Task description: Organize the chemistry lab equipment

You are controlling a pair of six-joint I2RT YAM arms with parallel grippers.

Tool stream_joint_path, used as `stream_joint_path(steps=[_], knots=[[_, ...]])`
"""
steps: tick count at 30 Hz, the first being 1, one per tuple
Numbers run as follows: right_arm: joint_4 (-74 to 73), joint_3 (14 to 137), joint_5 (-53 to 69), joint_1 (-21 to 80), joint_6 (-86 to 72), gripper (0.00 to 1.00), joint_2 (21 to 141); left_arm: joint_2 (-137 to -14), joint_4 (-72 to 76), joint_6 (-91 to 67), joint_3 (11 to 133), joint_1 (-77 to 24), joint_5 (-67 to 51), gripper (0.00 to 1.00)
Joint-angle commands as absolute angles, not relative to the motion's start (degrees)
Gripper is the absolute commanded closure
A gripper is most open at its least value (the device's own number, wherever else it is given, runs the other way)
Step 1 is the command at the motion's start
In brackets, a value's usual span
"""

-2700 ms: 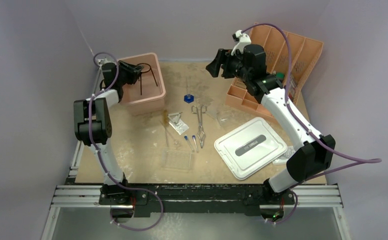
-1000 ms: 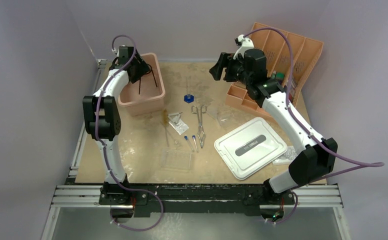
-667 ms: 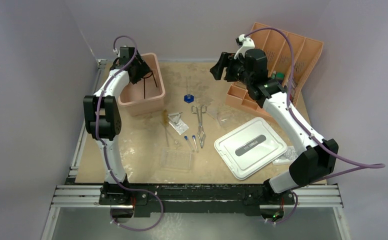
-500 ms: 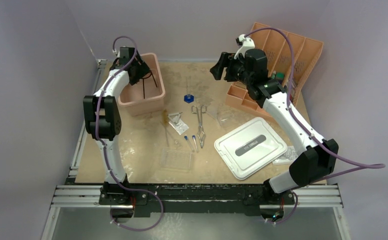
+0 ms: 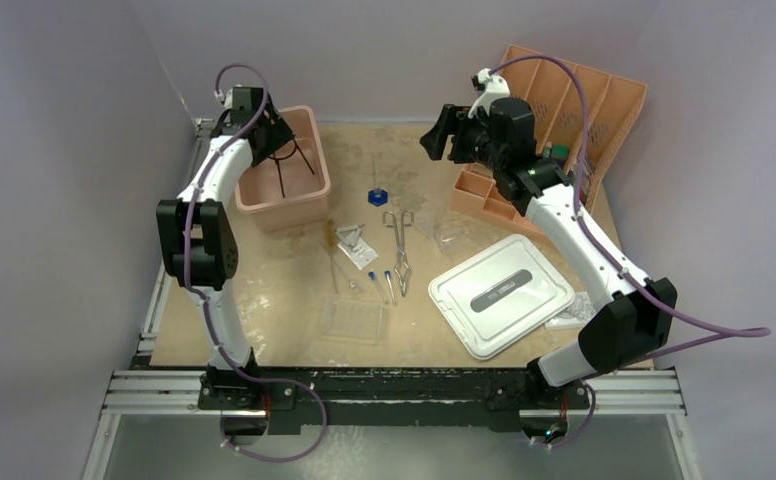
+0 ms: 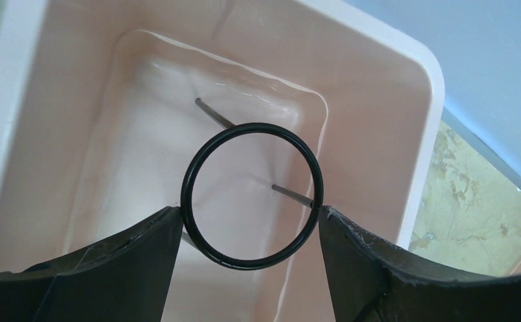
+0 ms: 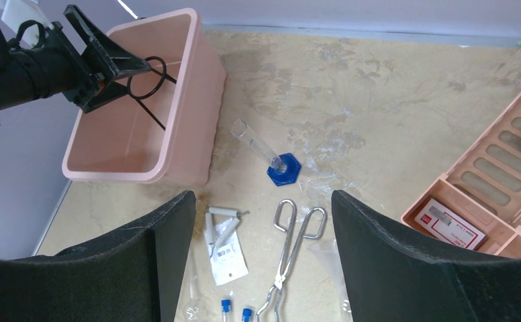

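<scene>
In the pink bin (image 6: 372,147), the black wire ring (image 6: 251,126) is level between the fingers of the left gripper (image 6: 250,211). In the left wrist view its rim shows between both inner faces. The wide-set fingers have opened and let go of the ring. Its thin stems point down into the bin. Whether the stem ends touch the bin floor cannot be told.

Assessment: the step in hand is depositing this item. The gripper has already opened to release it, and the stems may tip against the bin wall now they are freed.

Just right of the bin, the blue-based glass piece (image 7: 283,168) stands upright on the table. Further right and nearer the arm bases lie the steel scissor-handled forceps (image 5: 400,247), handles toward the far edge. The blue-capped thin tubes (image 7: 225,306) lie beside the forceps tips. The clear plastic tray (image 5: 354,320) sits nearer the bases again. None of these is sorted yet, so the task is judged to be at an early stage.

Well right of the bin, the right gripper (image 7: 261,198) is raised above the table, fingers spread wide with nothing between them. Its camera looks down on the loose items, which suggests it is staged for a later pick. Beyond it stands a tan compartment organizer (image 5: 574,110), and a white lidded box (image 5: 501,293) lies nearer the arm bases.
</scene>
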State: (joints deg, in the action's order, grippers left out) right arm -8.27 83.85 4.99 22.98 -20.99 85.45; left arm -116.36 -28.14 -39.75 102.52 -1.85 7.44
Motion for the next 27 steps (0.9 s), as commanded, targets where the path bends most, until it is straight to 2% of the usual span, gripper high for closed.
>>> stream_joint_path(steps=[1, 3, 10, 13, 16, 23, 27], knots=[[-6.1, 83.7, 4.5, 23.2, -21.7, 0.25, 84.4, -111.5, -27.7, -37.6, 102.3, -1.7, 11.6, 0.27], [-6.1, 83.7, 4.4, 23.3, -21.9, 0.25, 84.4, -111.4, -27.3, -37.5, 102.0, -1.6, 11.9, 0.28], [-6.1, 83.4, 4.2, 23.3, -22.3, 0.25, 84.3, -113.1, -28.0, -37.4, 102.8, -1.4, 11.0, 0.53], [-6.1, 83.4, 4.2, 23.3, -22.6, 0.25, 84.5, -113.4, -28.6, -37.1, 102.7, -1.4, 11.5, 0.58], [-6.2, 83.3, 4.4, 23.3, -22.8, 0.26, 84.5, -113.2, -29.3, -36.7, 102.7, -1.4, 11.8, 0.59], [-6.5, 83.3, 4.6, 23.3, -23.0, 0.26, 84.5, -111.6, -31.1, -36.2, 103.1, -1.4, 14.0, 0.52], [-6.5, 83.5, 4.8, 23.3, -23.2, 0.26, 84.7, -111.8, -31.6, -36.0, 102.0, -1.4, 15.1, 0.55]])
